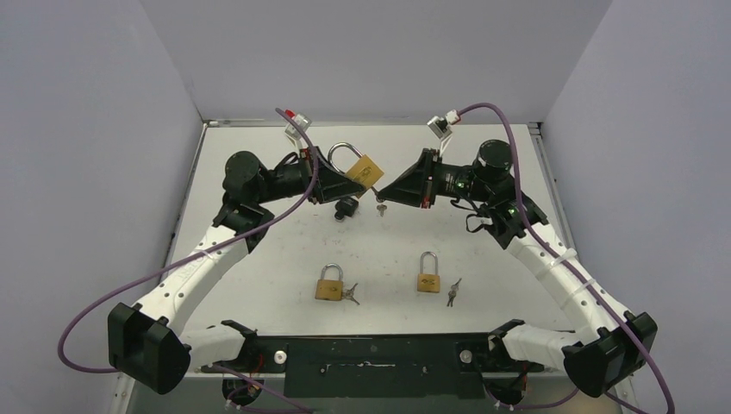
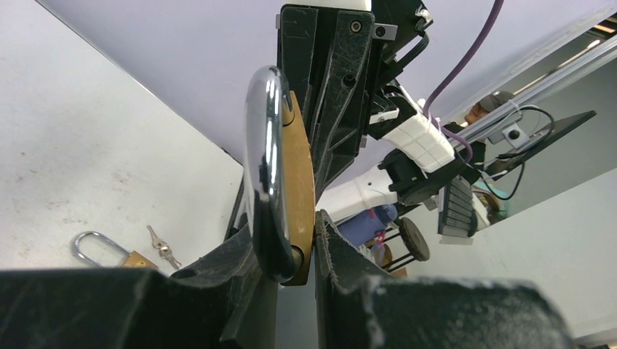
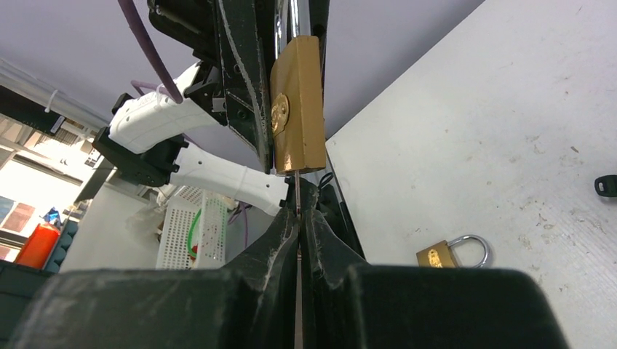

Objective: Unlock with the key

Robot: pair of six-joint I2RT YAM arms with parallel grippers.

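At the bottom of the top view the two arm bases sit side by side. Just above them, in the lower middle, two small brass padlocks lie flat on the white bench [image 1: 388, 250], shackles pointing up the frame. The left spare padlock [image 1: 329, 285] has a left key bunch [image 1: 350, 295] touching its lower right corner. The right spare padlock [image 1: 428, 276] has a right key bunch [image 1: 452, 291] just beside it.

Higher up, near centre, a small black object [image 1: 346, 208] rests on the bench. What it is cannot be told.

Above it the two hands meet tip to tip. The left hand [image 2: 295, 251] is clamped on the larger brass padlock [image 1: 366, 171], held clear of the bench with its chrome shackle [image 2: 265, 167] toward the upper left. The right hand [image 3: 299, 218] is pinched nearly closed on the key [image 3: 297, 190] — the thin blade runs from the fingertips to the underside of the padlock's body. The padlock's body hides the inside of the keyhole, so the depth of the blade cannot be told.

A round embossed emblem [image 3: 280, 113] sits on the padlock's face — its lettering is too small to read.
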